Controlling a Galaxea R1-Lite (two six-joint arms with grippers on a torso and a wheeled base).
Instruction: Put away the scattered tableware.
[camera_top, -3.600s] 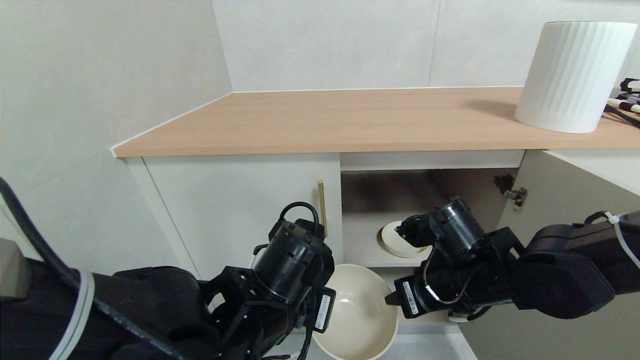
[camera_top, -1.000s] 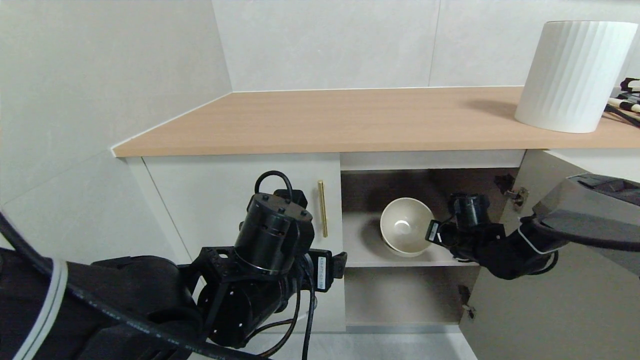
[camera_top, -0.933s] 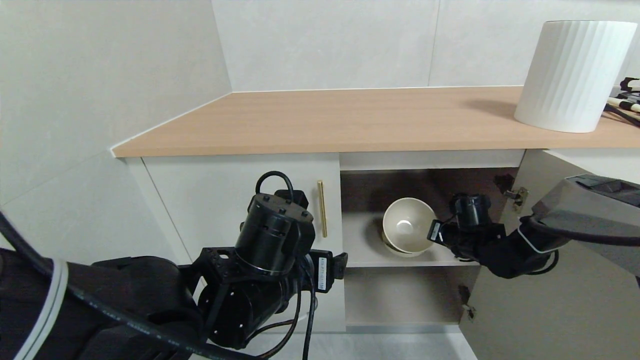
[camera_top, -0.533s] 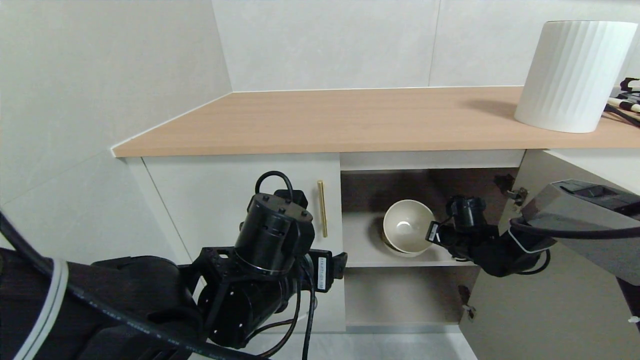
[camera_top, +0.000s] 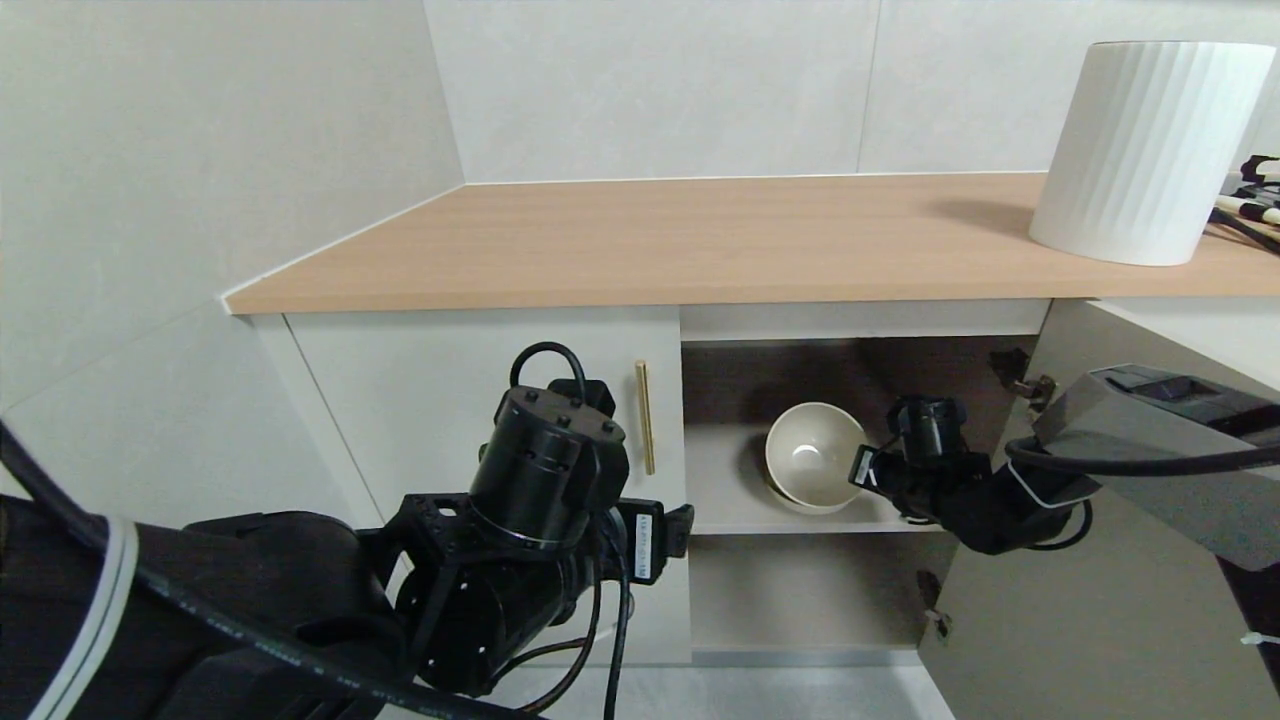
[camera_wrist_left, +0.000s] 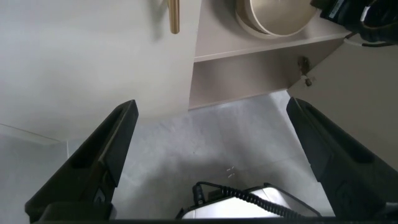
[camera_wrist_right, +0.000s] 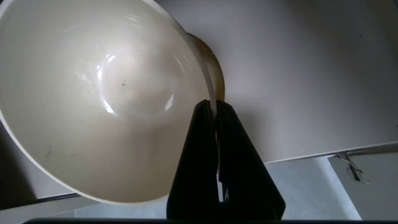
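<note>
Because the right claw (camera_wrist_right: 216, 121) is clenched on the rim of the bowl (camera_top: 812, 455) at the bowl's right side, the bowl hangs tilted inside the open cupboard (camera_top: 860, 320), mouth turned outward, over a plate (camera_wrist_right: 211, 62) on the upper shelf (camera_top: 725, 495). Setting it down likely turns on this: the plate lies directly beneath the bowl's low edge. The left claw (camera_wrist_left: 211, 162), spread wide and holding nothing, hangs outside before the closed door (camera_top: 450, 400), well apart.

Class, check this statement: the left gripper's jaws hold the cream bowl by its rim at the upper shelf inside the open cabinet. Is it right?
Wrong arm. It is the right gripper whose jaws hold the bowl by its rim, as the right wrist view shows. The rest stands: upper shelf, inside the open cabinet.
</note>
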